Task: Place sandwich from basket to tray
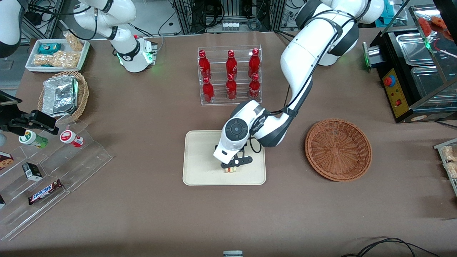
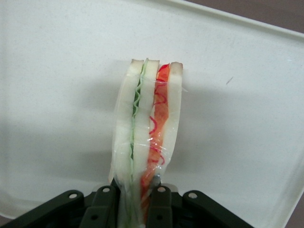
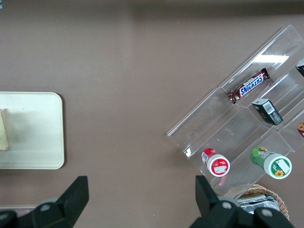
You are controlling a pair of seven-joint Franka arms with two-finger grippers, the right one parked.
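sandwich [image 2: 148, 128] clamped in end effector [image 2: 137, 199] over tray [image 1: 200, 171].

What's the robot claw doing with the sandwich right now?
Claw over the cream tray, shut on the sandwich. Sandwich upright, wrapped in clear film. Brown wicker basket empty. Nothing in the way.

- The left arm reaches from its base at the far edge of the tabletop toward the front camera, its elbow bent and its wrist turned straight down.
- The tool [image 1: 232, 167] hangs low over the tray [image 1: 200, 167], at the tray's nearer part.
- Its fingers [image 2: 107, 202] are closed on the sandwich [image 2: 147, 137], pressing both bread faces, with the wedge held upright on its edge.
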